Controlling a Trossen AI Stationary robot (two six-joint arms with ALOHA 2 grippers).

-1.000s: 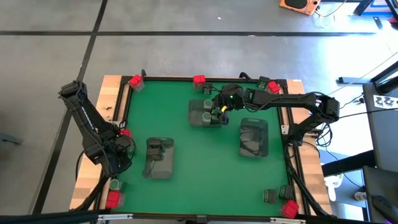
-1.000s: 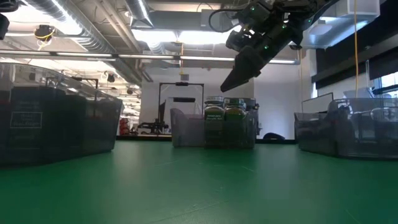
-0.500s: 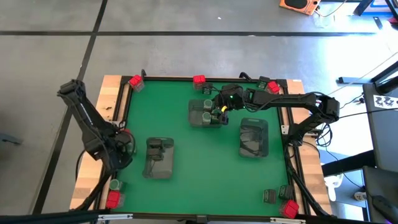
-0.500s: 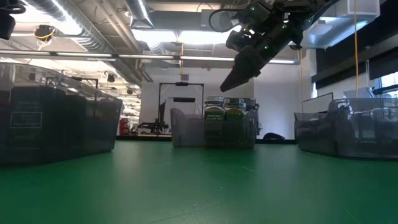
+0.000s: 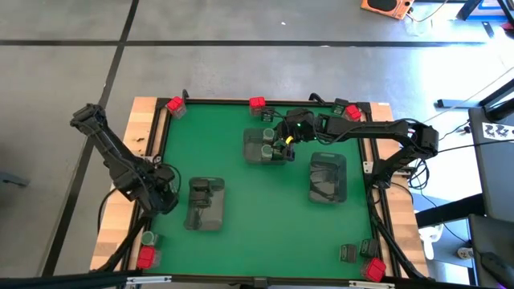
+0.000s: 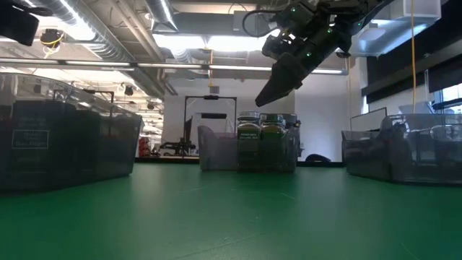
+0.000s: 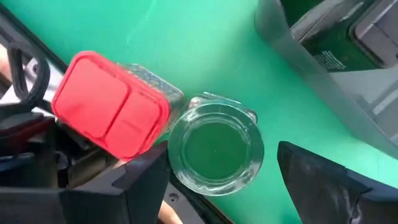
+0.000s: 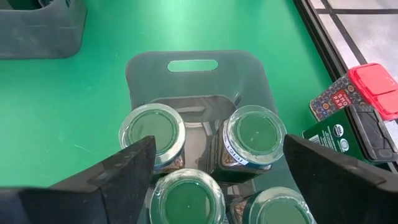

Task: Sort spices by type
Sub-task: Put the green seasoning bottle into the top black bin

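High view: the bench (image 5: 265, 233) carries three grey trays, and almost nothing on it has shifted over the last second. The one real change is the left arm. It has swung its wrist from the bench's left edge inward, so the left gripper (image 5: 165, 195) now sits closer to the near-left tray (image 5: 206, 204) than it did a second ago.

In the left wrist view that gripper (image 7: 221, 177) is spread wide. A green jar (image 7: 215, 148) stands between its fingers but is not yet pinched. A red box (image 7: 112, 112) lies touching the jar, just outside one finger. This reads as the arm lining up on its next spice, with the jar the likely pick. The box crowds one finger, so closing may nudge it.

The right arm has not moved. The right gripper (image 5: 287, 144) hangs above the far tray (image 5: 265, 148), and the low view shows it clear of the jar tops. In the right wrist view this gripper (image 8: 214, 177) is spread with nothing in it, directly over four jars (image 8: 254, 134) already standing in that tray.

Loose spices remain beyond both grippers: a red box and a dark tin (image 5: 348, 254) at the near-right corner, others along the far edge. So sorting looks well under way but unfinished.
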